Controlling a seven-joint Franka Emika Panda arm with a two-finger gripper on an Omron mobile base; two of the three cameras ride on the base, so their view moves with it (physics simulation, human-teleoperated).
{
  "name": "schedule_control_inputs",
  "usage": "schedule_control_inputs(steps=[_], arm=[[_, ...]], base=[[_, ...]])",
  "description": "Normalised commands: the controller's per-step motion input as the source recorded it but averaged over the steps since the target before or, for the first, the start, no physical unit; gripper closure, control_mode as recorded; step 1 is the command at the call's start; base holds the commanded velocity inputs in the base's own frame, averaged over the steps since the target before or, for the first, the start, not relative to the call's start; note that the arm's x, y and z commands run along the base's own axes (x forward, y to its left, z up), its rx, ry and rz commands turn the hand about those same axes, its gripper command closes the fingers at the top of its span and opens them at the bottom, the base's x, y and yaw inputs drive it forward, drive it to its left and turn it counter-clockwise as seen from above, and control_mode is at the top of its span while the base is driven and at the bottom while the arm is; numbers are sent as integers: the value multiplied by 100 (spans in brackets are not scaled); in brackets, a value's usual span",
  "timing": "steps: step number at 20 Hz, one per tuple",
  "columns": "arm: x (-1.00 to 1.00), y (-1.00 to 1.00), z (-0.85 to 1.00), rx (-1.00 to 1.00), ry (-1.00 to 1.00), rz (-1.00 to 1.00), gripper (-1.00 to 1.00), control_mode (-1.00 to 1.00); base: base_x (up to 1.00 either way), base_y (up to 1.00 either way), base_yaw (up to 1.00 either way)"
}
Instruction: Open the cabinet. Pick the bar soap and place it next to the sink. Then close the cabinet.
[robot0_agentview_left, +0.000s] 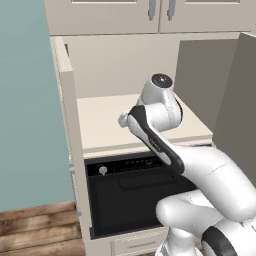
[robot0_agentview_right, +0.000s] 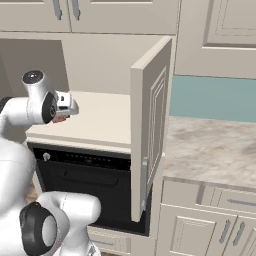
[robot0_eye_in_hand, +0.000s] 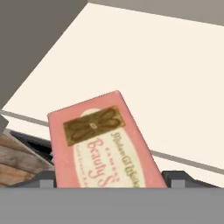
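The pink bar soap (robot0_eye_in_hand: 103, 142), a flat box with a gold emblem and cream oval label reading "Beauty", sits between the gripper (robot0_eye_in_hand: 109, 177) tips, whose jaws stand wide and clasp its sides. It is tilted above the front edge of the shelf (robot0_eye_in_hand: 166, 78) inside the cabinet (robot0_agentview_right: 150, 125), whose doors hang open. Below is a dark oven (robot0_agentview_left: 130, 195).

Between my pincer's (robot0_eye_in_hand: 109, 181) fingertips, the bar soap's (robot0_eye_in_hand: 103, 140) near end is cut off; whether they touch it, I cannot tell.
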Motion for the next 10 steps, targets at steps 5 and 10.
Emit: schedule_control_inputs(steps=[5, 10], arm=[[-99, -33, 55, 0, 0, -4, 100, -100], [-62, -20, 16, 0, 0, -2, 100, -100]], base=[[0, 0, 0], [0, 0, 0]])
